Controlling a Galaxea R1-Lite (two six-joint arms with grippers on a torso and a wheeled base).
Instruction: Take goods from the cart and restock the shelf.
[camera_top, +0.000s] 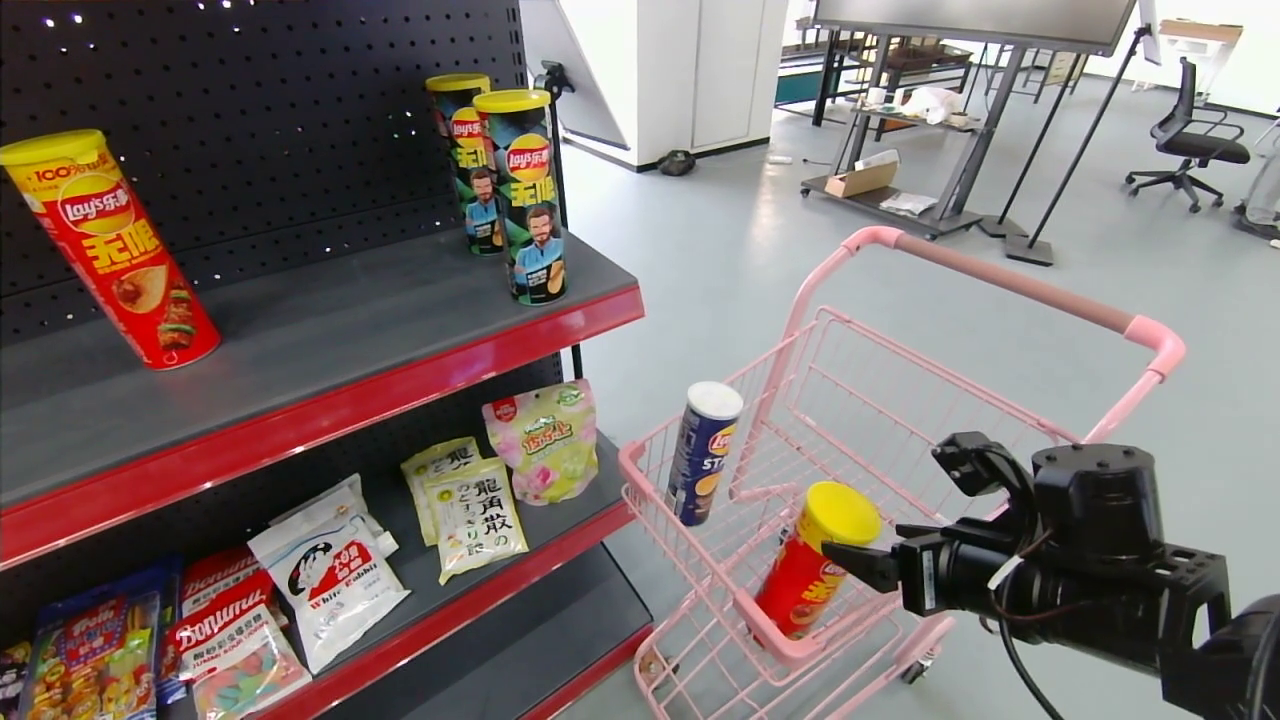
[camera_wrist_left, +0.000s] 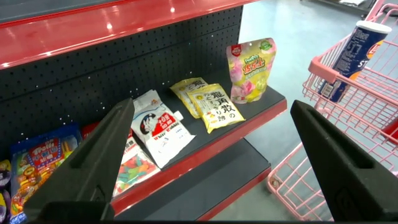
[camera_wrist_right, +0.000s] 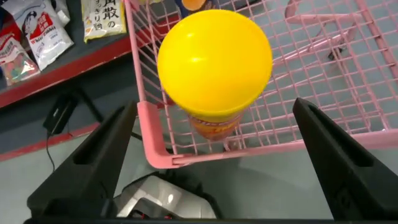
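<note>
A red chips can with a yellow lid (camera_top: 812, 565) leans in the near corner of the pink cart (camera_top: 890, 245). My right gripper (camera_top: 885, 500) hangs open just above and beside it. In the right wrist view the yellow lid (camera_wrist_right: 214, 59) sits between the spread fingers (camera_wrist_right: 93, 165), untouched. A blue can with a white lid (camera_top: 703, 452) leans further in the cart. On the upper shelf (camera_top: 330, 330) a red can (camera_top: 110, 250) tilts at the left, and two green cans (camera_top: 530, 195) stand at the right end. My left gripper (camera_wrist_left: 211, 106) is open, facing the lower shelf.
Snack bags (camera_top: 470, 505) lie on the lower shelf, among them a white bag (camera_wrist_left: 160, 127) and a pale green bag (camera_wrist_left: 250, 61). The shelves have red front edges (camera_top: 420, 370). Grey floor lies beyond the cart, with metal stands (camera_top: 900, 190) and an office chair (camera_top: 1190, 140) far back.
</note>
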